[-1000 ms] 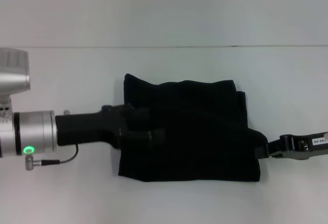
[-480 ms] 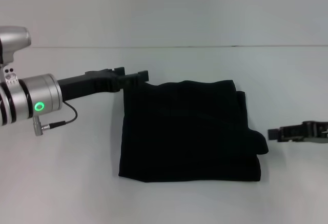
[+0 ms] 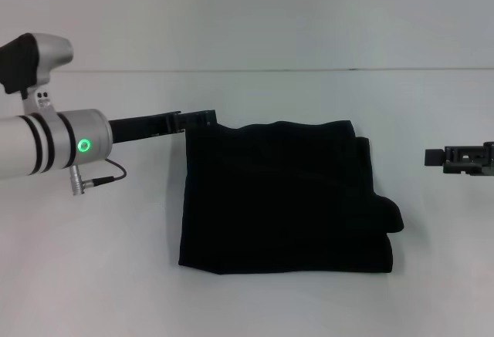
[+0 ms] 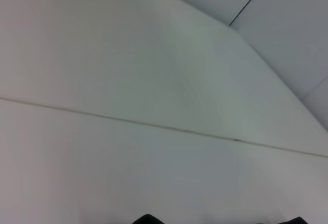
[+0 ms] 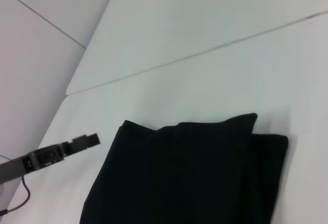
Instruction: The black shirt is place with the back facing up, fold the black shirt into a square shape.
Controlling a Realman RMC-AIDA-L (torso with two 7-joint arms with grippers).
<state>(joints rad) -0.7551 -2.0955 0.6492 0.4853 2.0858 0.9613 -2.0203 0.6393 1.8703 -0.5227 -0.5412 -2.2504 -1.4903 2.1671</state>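
Shirt (image 3: 285, 198) first: the black shirt lies flat in the middle of the white counter (image 3: 93, 291), folded into a thick block that is close to square. I see only plain black cloth on top and no letters. One bump of cloth sticks out on the right side, low down, where layers stack up.

My left end effector (image 3: 202, 117) hangs just past the far left corner of the shirt. It does not look like it holds any cloth. It looks thin from my head camera, but I cannot tell if its fingers are apart or together. My right end effector (image 3: 434, 156) sits well off to the right of the shirt, with bare counter between them. It holds nothing, and I cannot tell its fingers either.

I think the folding is nearly done, and the step now is to bring both arms in and grasp the shirt again. To do it well, I would bring each arm in gently, so nothing drags a layer open. If I tidy more, I would tuck in the bump on the right with a soft push from that side, keeping the rest still.

The block is a bit wider side to side than front to back, so its long way runs left to right. Its edges sit almost square to me, with the far left corner poking up a bit.
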